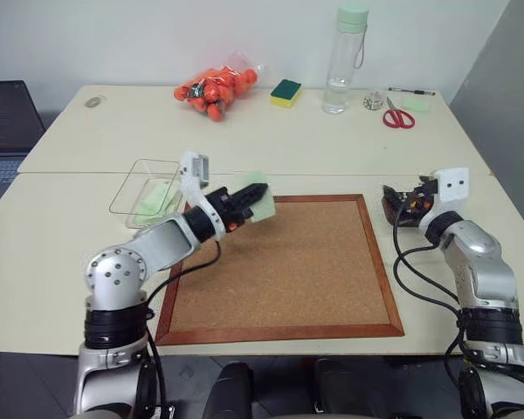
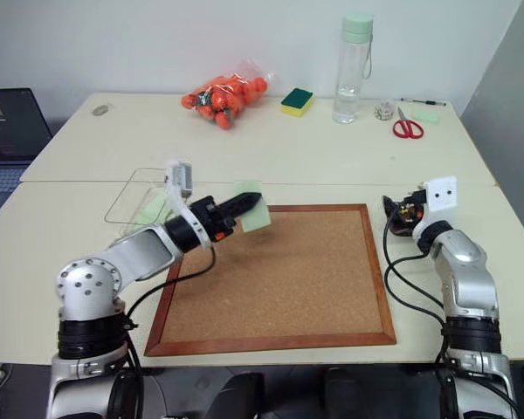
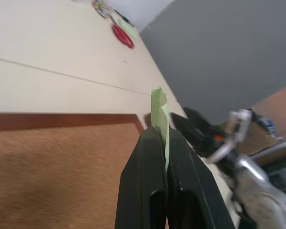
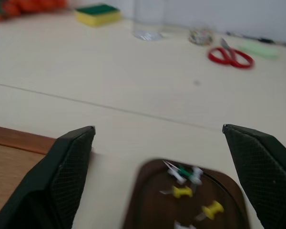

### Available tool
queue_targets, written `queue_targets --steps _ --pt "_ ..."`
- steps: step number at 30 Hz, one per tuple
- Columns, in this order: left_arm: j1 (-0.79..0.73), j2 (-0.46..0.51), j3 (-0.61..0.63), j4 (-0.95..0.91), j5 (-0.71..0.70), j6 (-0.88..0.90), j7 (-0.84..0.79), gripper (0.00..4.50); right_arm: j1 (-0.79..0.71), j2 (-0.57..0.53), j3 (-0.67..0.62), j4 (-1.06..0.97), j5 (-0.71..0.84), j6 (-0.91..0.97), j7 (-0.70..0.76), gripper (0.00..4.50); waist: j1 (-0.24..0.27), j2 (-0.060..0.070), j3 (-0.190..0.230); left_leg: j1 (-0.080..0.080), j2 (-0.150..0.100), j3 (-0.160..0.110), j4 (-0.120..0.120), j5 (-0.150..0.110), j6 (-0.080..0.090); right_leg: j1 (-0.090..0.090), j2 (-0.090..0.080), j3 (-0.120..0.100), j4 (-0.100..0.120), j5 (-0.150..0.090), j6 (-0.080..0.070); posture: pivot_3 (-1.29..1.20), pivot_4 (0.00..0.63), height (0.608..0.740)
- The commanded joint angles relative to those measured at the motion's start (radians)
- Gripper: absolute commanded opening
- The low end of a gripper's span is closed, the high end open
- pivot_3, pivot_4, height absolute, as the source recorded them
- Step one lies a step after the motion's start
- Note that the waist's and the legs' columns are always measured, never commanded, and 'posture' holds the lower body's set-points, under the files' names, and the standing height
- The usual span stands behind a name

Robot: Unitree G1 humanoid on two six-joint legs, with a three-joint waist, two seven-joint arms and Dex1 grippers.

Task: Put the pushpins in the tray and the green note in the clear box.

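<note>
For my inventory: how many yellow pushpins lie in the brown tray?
2, both in the tray: one yellow pushpin near its middle, the other beside it. The tray is cut off; more may hide.

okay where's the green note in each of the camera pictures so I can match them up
Left eye: green note in the left pincer, over the cork board's upper left corner.
Right eye: same spot.
Left wrist: edge-on between the fingers.
Right wrist: not there.
Shared landmark: red scissors.

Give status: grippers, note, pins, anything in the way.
Left gripper shut on note, above cork board. Right gripper open over tray; pins in tray. Clear box unobstructed.
</note>
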Motion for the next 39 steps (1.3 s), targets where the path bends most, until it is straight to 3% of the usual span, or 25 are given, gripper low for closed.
queue_targets --steps 1,5,8,15,20,32,37,39 --pt "-0.012 0.141 0.074 -0.015 0.171 -0.036 0.049 0.00 -0.013 -0.018 0.121 -0.203 0.097 0.105 0.134 4.47 0.000 0.000 0.000 0.000 0.000 -0.001 0.000 0.000 0.000 0.000 0.000 -0.001 0.000 0.000 0.000 0.00 0.150 0.740" --pt "0.016 0.287 0.076 0.048 0.327 -0.038 -0.013 0.00 -0.128 0.017 0.247 -0.238 0.100 0.192 0.161 4.47 -0.002 0.000 0.000 0.001 0.000 0.000 0.000 0.000 0.000 0.000 0.000 0.000 0.000 0.000 0.001 0.00 0.150 0.740" --pt "0.018 0.359 0.043 0.131 0.456 -0.081 -0.097 0.00 -0.257 0.105 0.299 -0.180 0.105 0.268 0.123 4.47 -0.001 0.000 0.001 0.001 -0.001 0.000 0.000 0.000 0.000 0.000 0.000 -0.001 0.000 0.000 0.001 0.00 0.150 0.740" --pt "-0.105 0.370 -0.017 0.437 0.656 -0.131 -0.230 0.00 -0.413 0.247 0.373 -0.014 0.031 0.217 0.103 4.47 0.012 -0.001 0.000 -0.007 -0.001 -0.002 -0.001 0.000 0.000 -0.007 0.000 -0.004 0.000 0.001 -0.003 0.00 0.150 0.740" --pt "-0.161 0.351 -0.021 0.547 0.744 -0.140 -0.275 0.99 -0.398 0.262 0.375 -0.019 0.022 0.217 0.107 4.50 0.007 -0.002 -0.001 -0.013 -0.002 -0.001 0.000 0.000 -0.001 -0.014 -0.003 -0.003 0.001 0.002 -0.004 0.00 0.150 0.740" --pt "-0.226 0.338 -0.021 0.540 0.795 -0.022 -0.364 3.25 -0.364 0.162 0.405 -0.068 0.028 0.212 0.261 4.50 0.004 -0.002 0.000 -0.013 -0.002 -0.002 0.001 0.000 0.000 -0.014 -0.003 -0.004 0.002 0.002 -0.004 0.00 0.150 0.740" --pt "-0.214 0.346 -0.016 0.471 0.847 -0.059 -0.369 4.27 -0.352 0.160 0.403 -0.079 0.023 0.213 0.265 4.50 0.004 -0.002 0.000 -0.013 -0.001 -0.002 0.001 0.000 0.000 -0.014 -0.002 -0.004 0.004 0.002 -0.004 0.00 0.150 0.740" --pt "-0.154 0.356 -0.004 0.348 0.875 -0.125 -0.378 4.43 -0.333 0.151 0.400 -0.097 0.022 0.214 0.263 4.50 0.004 -0.002 0.000 -0.013 -0.001 -0.002 0.001 0.000 0.000 -0.014 -0.002 -0.004 0.004 0.002 -0.004 0.00 0.150 0.740"
